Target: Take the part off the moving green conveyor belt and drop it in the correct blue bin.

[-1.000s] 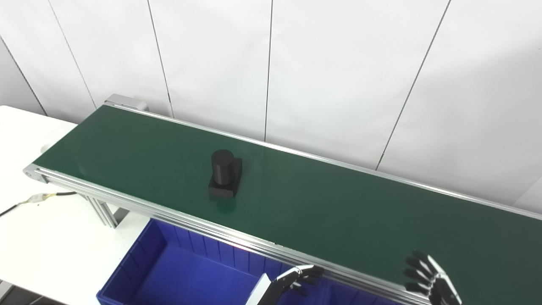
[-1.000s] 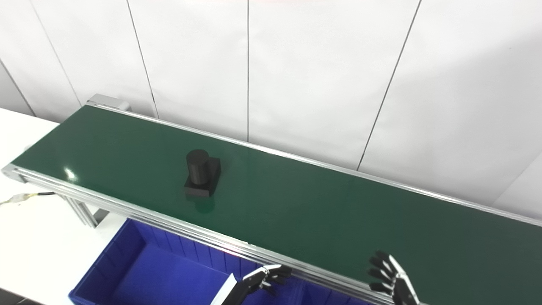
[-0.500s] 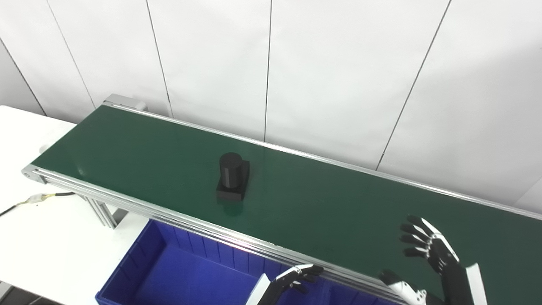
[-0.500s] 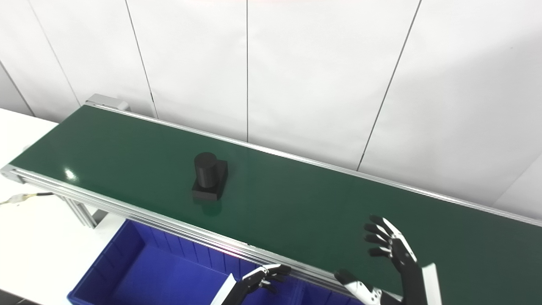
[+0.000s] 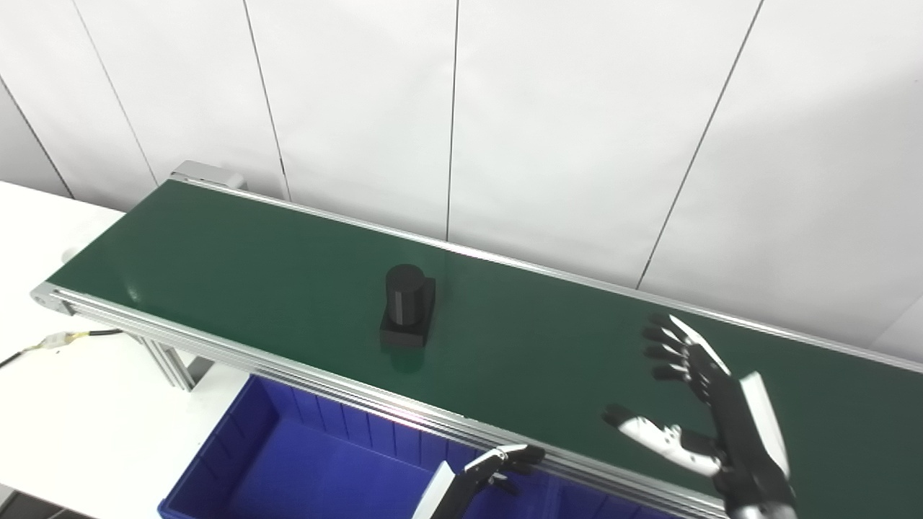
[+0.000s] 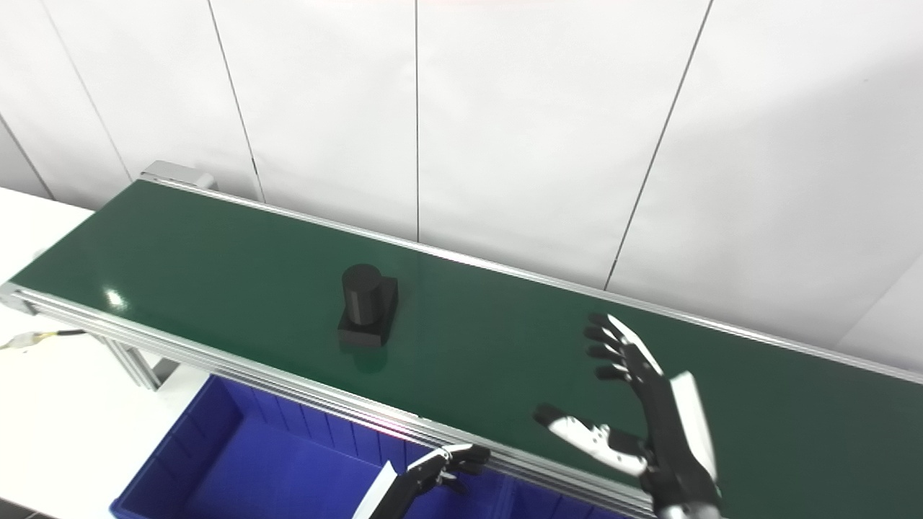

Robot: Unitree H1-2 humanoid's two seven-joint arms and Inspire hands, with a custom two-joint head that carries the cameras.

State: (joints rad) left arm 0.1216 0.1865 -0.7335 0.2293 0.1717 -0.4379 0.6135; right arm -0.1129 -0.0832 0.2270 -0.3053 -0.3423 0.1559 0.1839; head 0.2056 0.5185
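A black part [image 5: 407, 305], an upright cylinder on a square base, stands on the green conveyor belt [image 5: 238, 267] near its middle. My right hand [image 5: 710, 411] is open above the belt, well to the right of the part, fingers spread and thumb out toward the part. My left hand [image 5: 497, 465] is low at the belt's near rail, over the blue bin [image 5: 303, 461], fingers loosely curled and holding nothing. Both hands are apart from the part. The part also shows in the right eye view [image 6: 368, 305].
The belt's aluminium rails [image 5: 216, 346] run along both its long sides. A white table [image 5: 79, 404] with a cable [image 5: 65, 337] lies at the left. A second blue bin shows only as a sliver at the bottom right. White wall panels stand behind.
The part has ridden to the right along the belt. My right hand has risen from the bottom edge and moved forward over the belt, opening toward the part. My left hand has stayed put.
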